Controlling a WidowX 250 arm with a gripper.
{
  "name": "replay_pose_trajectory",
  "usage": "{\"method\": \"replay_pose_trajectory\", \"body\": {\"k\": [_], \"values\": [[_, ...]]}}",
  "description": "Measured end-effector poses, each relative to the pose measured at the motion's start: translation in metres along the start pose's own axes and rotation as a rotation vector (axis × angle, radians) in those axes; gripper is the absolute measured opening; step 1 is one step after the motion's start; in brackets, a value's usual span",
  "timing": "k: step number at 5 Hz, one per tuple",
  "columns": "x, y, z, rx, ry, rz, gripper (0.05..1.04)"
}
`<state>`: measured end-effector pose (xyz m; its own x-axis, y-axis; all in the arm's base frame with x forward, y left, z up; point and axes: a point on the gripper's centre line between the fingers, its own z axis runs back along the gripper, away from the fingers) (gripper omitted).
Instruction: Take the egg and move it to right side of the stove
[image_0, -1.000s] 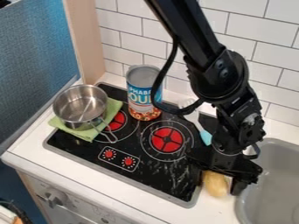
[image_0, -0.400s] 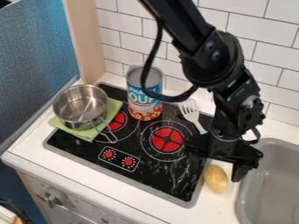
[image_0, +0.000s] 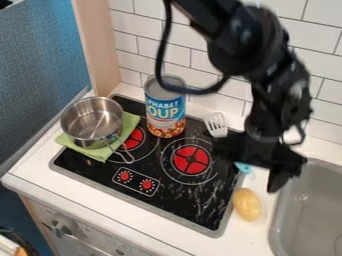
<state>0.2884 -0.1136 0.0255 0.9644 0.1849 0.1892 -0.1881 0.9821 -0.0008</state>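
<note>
The gripper (image_0: 250, 167) hangs over the right edge of the stove, above and behind the egg, its two fingers spread wide with nothing between them. A yellowish egg-shaped object (image_0: 246, 204) lies on the white counter, just right of the stove's edge and left of the sink. The black stove (image_0: 177, 200) has red burners and a grey rim; the gripper covers part of its right back area.
On the stove's left, a metal pot (image_0: 91, 123) rests on a green cloth (image_0: 100, 152). A soup can (image_0: 165, 107) stands at the back. Beside it lies a white-headed spatula (image_0: 216, 125), partly behind the gripper. A grey sink (image_0: 310, 205) is at the right.
The gripper has risen away from the egg toward the back, uncovering the egg's upper part. The egg has stayed on the counter, and more of the spatula shows.
</note>
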Motion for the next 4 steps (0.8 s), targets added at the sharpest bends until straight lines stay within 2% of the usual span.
{"method": "replay_pose_trajectory", "body": {"k": [1, 2, 3, 4], "values": [[0.001, 0.024, 0.017, 0.104, 0.023, 0.023, 0.999], [0.007, 0.060, 0.026, 0.156, 0.073, 0.119, 0.999], [0.009, 0.098, 0.047, 0.156, 0.036, 0.186, 0.999], [0.011, 0.130, 0.061, 0.112, 0.015, 0.209, 0.999]]}}
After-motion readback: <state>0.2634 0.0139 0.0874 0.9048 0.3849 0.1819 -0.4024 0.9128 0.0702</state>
